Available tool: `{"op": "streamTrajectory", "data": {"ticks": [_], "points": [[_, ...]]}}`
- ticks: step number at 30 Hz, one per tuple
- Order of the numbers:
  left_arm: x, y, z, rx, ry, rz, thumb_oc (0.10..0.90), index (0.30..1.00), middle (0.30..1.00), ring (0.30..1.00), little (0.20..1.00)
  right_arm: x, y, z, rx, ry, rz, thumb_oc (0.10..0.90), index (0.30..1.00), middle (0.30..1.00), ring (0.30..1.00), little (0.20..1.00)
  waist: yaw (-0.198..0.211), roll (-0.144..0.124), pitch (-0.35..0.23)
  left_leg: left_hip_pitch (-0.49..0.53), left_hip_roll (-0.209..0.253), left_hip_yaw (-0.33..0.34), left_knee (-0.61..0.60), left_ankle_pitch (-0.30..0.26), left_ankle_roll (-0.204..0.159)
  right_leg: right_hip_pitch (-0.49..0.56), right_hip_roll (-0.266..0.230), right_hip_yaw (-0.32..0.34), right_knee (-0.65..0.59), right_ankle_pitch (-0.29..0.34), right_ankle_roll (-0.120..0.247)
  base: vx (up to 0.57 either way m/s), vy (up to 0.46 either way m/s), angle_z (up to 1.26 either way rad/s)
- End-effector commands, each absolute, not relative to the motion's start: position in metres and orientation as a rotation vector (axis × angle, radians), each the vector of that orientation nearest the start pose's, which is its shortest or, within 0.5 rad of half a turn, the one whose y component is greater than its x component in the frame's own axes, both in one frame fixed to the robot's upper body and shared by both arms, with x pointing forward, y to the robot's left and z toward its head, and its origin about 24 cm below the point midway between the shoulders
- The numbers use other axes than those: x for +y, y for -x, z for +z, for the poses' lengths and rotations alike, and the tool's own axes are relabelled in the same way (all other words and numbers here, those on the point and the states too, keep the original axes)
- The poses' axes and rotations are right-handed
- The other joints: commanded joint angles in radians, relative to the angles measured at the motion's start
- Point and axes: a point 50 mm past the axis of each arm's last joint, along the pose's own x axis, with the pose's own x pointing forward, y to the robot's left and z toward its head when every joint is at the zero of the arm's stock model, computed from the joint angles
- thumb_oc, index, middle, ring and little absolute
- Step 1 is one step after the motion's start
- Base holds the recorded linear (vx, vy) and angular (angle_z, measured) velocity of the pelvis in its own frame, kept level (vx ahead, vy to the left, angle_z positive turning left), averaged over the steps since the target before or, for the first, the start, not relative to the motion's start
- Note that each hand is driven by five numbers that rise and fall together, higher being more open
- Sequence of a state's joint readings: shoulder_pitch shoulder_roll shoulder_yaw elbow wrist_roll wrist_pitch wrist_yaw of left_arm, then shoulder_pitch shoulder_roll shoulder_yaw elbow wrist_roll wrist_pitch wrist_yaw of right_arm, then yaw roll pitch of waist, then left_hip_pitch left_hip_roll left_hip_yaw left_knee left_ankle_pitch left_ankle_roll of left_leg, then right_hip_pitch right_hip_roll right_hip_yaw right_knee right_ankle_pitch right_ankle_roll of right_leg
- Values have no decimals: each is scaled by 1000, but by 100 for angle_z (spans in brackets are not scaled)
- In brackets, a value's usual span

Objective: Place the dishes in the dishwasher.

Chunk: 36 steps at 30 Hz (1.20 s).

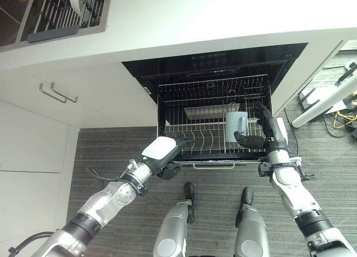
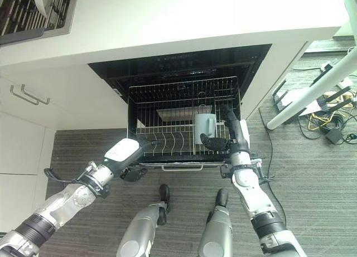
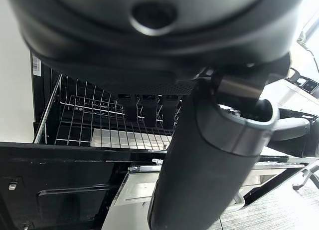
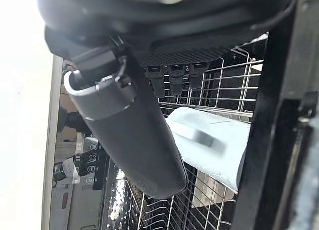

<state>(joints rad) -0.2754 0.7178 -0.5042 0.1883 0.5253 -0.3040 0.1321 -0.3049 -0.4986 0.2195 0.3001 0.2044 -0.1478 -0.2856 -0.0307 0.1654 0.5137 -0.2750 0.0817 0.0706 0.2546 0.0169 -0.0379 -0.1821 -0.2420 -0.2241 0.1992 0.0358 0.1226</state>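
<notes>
Dishwasher (image 1: pixel 167 73) open under the worktop (image 1: pixel 184 23); wire rack (image 1: pixel 215 120) pulled out toward the robot.

Pale blue mug (image 1: pixel 236 126) stands upright in the right half of the rack, handle facing the right hand. Right hand (image 1: pixel 262 135) is at the mug: thumb lies across the near face, fingers run up along the mug's right side. In the right wrist view the thumb sits against the mug (image 4: pixel 209 150) with the fingers straight beyond it, so the hand reads as spread round the mug, not clamped. Contact on the finger side I cannot confirm.

Left hand (image 1: pixel 167 154) rests at the front left rim of the rack, just above the rack handle (image 1: pixel 213 166). Fingers extended, relaxed, holding nothing.

A second rack (image 1: pixel 61 11) with a white plate (image 1: pixel 75 0) sits in the sink, far left, well apart from both hands.

Step judged: mug is being set down or just released in the rack. Next move calls for the right hand to draw straight back, clear of the wires, without tipping the mug. After that, the plate in the sink is the likely next dish.
</notes>
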Motion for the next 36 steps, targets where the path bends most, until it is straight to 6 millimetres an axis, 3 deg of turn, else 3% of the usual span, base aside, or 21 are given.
{"op": "streamTrajectory", "data": {"ticks": [1,8,15,20,26,28,29,31,34,35,36], "points": [[156,-272,87,-512,-1119,-393,800,900,900,900,900,-220,-296,124,-387,311,-125,800,900,900,900,900,-23,46,-93,23,-5,29,45,-160,-2,-12,15,26,128,-204,8,0,0,0],[158,-268,83,-487,-1115,-384,800,900,900,900,900,-214,-285,142,-503,257,-90,800,900,900,900,900,-37,48,-106,36,-7,35,45,-171,0,0,13,32,115,-203,13,22,34,-2],[158,-263,73,-469,-1123,-345,800,900,900,900,900,-199,-259,182,-788,157,5,800,900,900,900,900,-48,32,-132,73,-14,55,45,-193,10,21,-5,39,101,-197,25,25,63,-4],[163,-262,75,-477,-1126,-282,800,900,900,900,900,-190,-239,211,-988,136,37,800,900,900,900,900,-42,-10,-174,128,-34,78,45,-223,31,50,-26,56,101,-201,33,-4,104,-7],[169,-261,76,-487,-1155,-230,800,900,900,900,900,-189,-230,218,-1048,129,17,800,900,900,900,900,-32,-53,-232,187,-69,84,45,-265,73,98,-45,76,101,-189,52,19,139,-11],[174,-263,80,-486,-1163,-199,800,900,900,900,900,-191,-229,218,-1053,145,-1,800,900,900,900,900,-29,-58,-246,200,-75,79,45,-275,87,106,-51,80,101,-168,55,5,134,-14],[185,-266,84,-452,-1145,-124,800,900,900,900,900,-195,-230,217,-1042,146,-21,800,900,900,900,900,-28,-58,-257,209,-79,68,45,-288,101,114,-52,85,101,-128,59,-6,141,-8],[201,-269,93,-421,-1033,-13,800,900,900,900,900,-203,-230,216,-1009,119,-24,800,900,900,900,900,-27,-61,-271,217,-81,56,45,-298,116,116,-18,84,124,-115,59,-4,127,-3],[214,-271,104,-376,-838,89,800,900,900,900,900,-214,-233,209,-917,82,-14,800,900,900,900,900,-24,-76,-295,212,-90,36,45,-304,123,122,96,74,129,-147,42,15,-2,7],[214,-271,106,-353,-681,81,800,900,900,900,900,-217,-231,204,-893,61,4,800,900,900,900,900,-32,-95,-306,215,-115,12,45,-305,120,130,195,95,101,-161,19,13,-43,2],[215,-271,106,-351,-671,79,800,900,900,900,900,-217,-231,204,-891,60,7,800,900,900,900,900,-33,-95,-307,215,-115,10,45,-305,119,129,200,95,101,-162,16,32,-54,2]]}}
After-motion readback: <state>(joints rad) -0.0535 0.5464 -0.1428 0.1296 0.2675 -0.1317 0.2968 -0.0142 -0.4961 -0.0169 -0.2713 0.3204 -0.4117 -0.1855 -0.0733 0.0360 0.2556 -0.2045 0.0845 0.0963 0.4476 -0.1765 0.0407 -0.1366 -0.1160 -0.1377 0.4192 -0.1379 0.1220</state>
